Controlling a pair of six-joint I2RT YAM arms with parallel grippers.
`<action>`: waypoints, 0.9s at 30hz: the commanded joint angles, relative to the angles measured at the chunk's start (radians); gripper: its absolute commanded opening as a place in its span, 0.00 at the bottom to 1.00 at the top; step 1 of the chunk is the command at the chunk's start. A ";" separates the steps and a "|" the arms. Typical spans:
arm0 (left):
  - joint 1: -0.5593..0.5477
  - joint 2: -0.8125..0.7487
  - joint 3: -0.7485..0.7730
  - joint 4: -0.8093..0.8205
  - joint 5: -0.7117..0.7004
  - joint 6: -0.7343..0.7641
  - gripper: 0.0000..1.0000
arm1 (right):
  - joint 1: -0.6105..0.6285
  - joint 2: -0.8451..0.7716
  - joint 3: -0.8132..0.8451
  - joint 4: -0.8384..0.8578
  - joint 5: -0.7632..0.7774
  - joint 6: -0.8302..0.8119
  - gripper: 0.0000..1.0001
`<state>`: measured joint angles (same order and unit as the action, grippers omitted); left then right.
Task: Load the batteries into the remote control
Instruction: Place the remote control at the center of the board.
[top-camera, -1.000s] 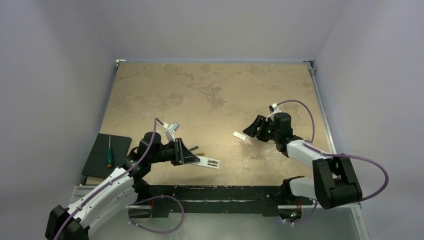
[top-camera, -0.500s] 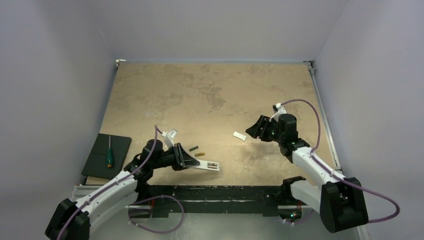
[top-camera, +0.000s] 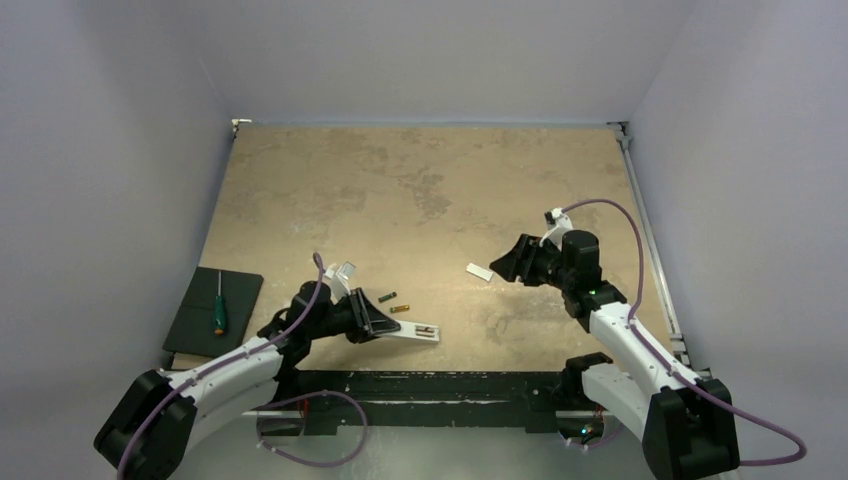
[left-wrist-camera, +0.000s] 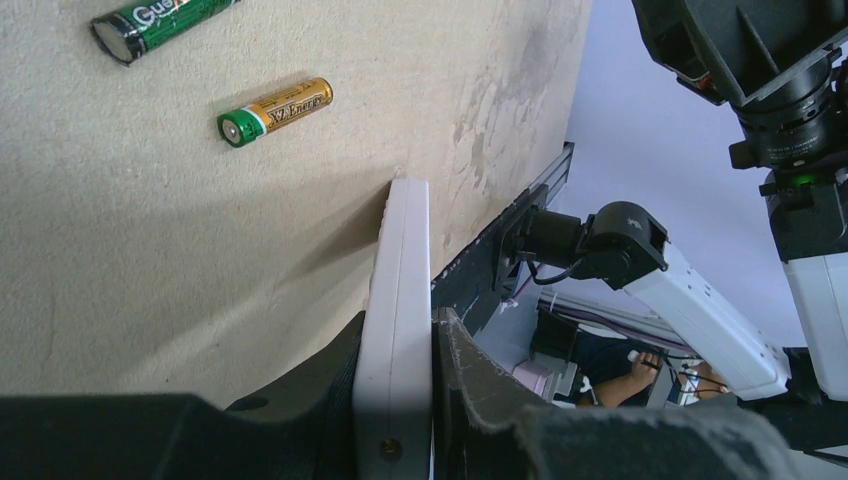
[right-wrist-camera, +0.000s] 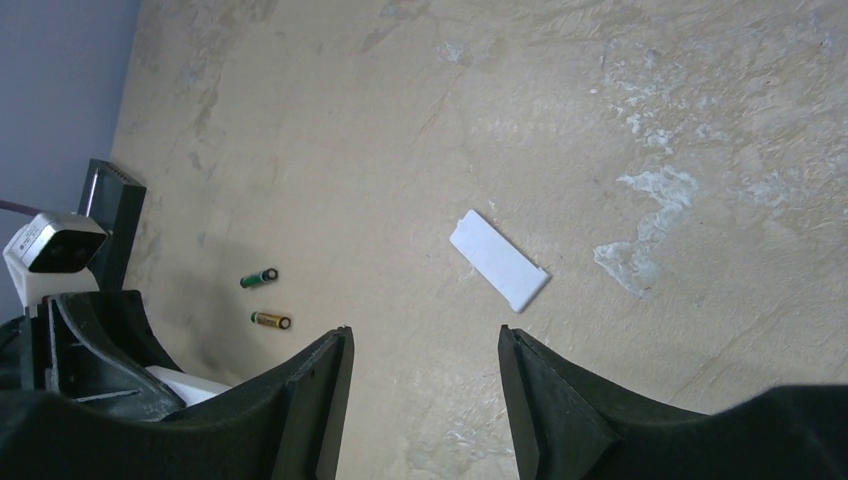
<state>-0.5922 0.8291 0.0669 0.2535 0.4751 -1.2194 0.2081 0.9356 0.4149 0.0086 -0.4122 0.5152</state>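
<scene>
The tabletop (top-camera: 420, 180) carries everything the task needs, and the question is which arm can reach the cells. The left end effector (top-camera: 378, 322) is clamped on one end of the remote (top-camera: 415, 329), whose long axis runs straight out from the fingers and is tilted, with the held end raised off the tabletop. Dark marks near its far end may be the open recess, but they are too small to be sure. The right end effector (right-wrist-camera: 425, 400) has its jaws apart and holds nothing. A flat white cover (right-wrist-camera: 499, 260) lies on the tabletop just ahead of it, not touching it. The two cells lie side by side just off the left end effector, on the side of the remote away from the arm bases. The green battery (left-wrist-camera: 165, 17) is the farther one and the gold battery (left-wrist-camera: 275, 112) is closer to the remote. Both are skewed to the remote's long axis and touch neither it nor each other. The left arm is much the nearer, but it is occupied with the remote. The free right end effector is well apart from the cells, which lie beyond the cover, toward the left arm. The pick probably falls to the right arm, which would have to approach across a cell's long axis.
</scene>
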 joint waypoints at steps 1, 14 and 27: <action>-0.008 0.044 -0.004 0.053 -0.029 0.031 0.10 | -0.003 -0.011 0.000 0.011 -0.047 -0.023 0.63; -0.009 0.061 0.045 -0.110 -0.065 0.103 0.50 | -0.002 -0.027 0.011 -0.001 -0.100 -0.032 0.64; -0.009 0.076 0.183 -0.402 -0.170 0.216 0.59 | 0.164 0.010 0.098 -0.052 -0.017 -0.052 0.64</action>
<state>-0.5980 0.8978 0.1833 -0.0391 0.3611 -1.0691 0.2897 0.9291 0.4332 -0.0219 -0.4824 0.4973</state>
